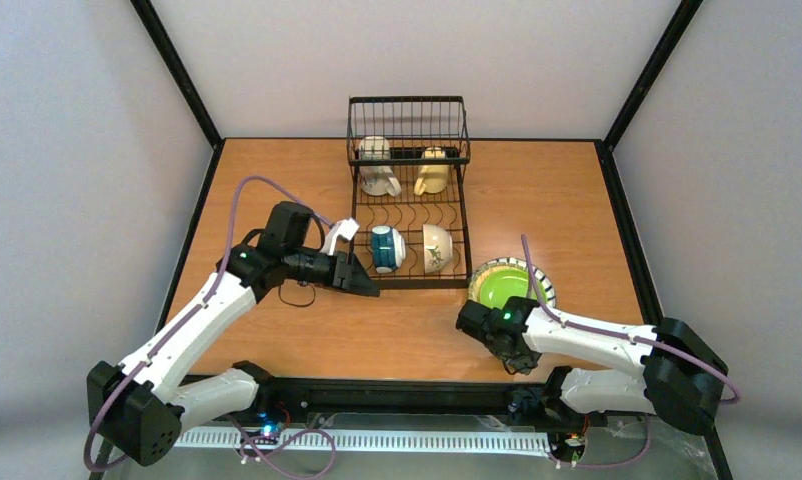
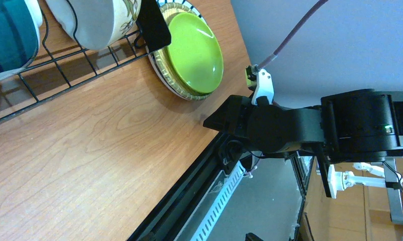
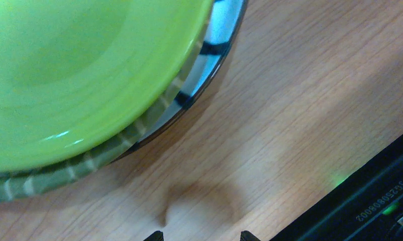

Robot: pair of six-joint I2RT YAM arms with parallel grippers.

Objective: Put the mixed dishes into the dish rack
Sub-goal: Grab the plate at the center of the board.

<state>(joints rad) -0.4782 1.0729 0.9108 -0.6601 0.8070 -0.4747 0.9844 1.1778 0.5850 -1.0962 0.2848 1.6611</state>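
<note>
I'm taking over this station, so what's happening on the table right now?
Two robot arms are loading dishes into the black wire dish rack. The white mug and cream-yellow mug sit in its basket section, the teal-and-white bowl and white bowl in the slots. The lime-green plate lies stacked on the white plate on the table beside the rack. The right gripper hangs open at their near edge, holding nothing; the left gripper is open by the rack's front corner.

— What sits on the wooden table (image 1: 397, 335)?
— The black wire dish rack (image 1: 409, 205) toward the far middle, and just right of its near corner a striped-rim white plate (image 3: 217, 30), lime-green plate (image 1: 502, 287) stacked on it
</note>
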